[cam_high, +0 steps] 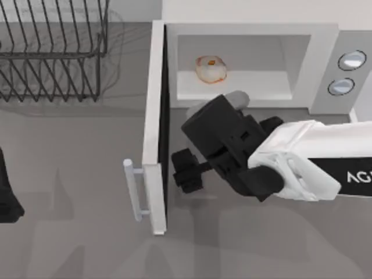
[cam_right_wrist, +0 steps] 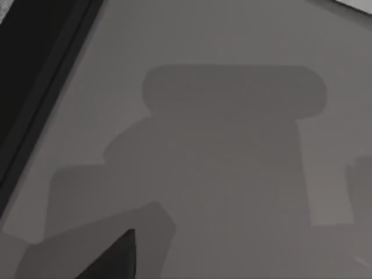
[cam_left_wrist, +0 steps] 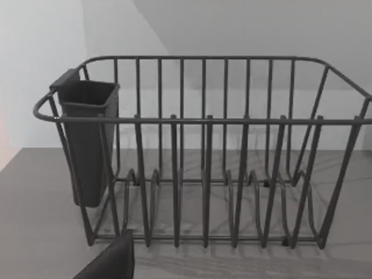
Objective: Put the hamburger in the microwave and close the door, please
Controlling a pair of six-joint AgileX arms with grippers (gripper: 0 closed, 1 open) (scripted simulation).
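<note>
The hamburger (cam_high: 210, 68) lies inside the white microwave (cam_high: 256, 30), toward the left of its pale cavity floor, with nothing touching it. The door (cam_high: 154, 104) stands swung wide open, pointing out toward the table's front, its silver bar handle (cam_high: 135, 190) on the outer left face. My right gripper (cam_high: 187, 170) hovers open and empty in front of the cavity, just right of the door's dark inner face (cam_right_wrist: 35, 64), which runs along one side of the right wrist view. My left gripper (cam_high: 7, 200) is parked at the table's left edge.
A black wire dish rack (cam_high: 52, 52) stands at the back left; the left wrist view faces the rack (cam_left_wrist: 203, 151) with a dark cup (cam_left_wrist: 87, 139) hung in one corner. Two round knobs (cam_high: 347, 72) sit on the microwave's right panel. Bare grey table lies left of the door.
</note>
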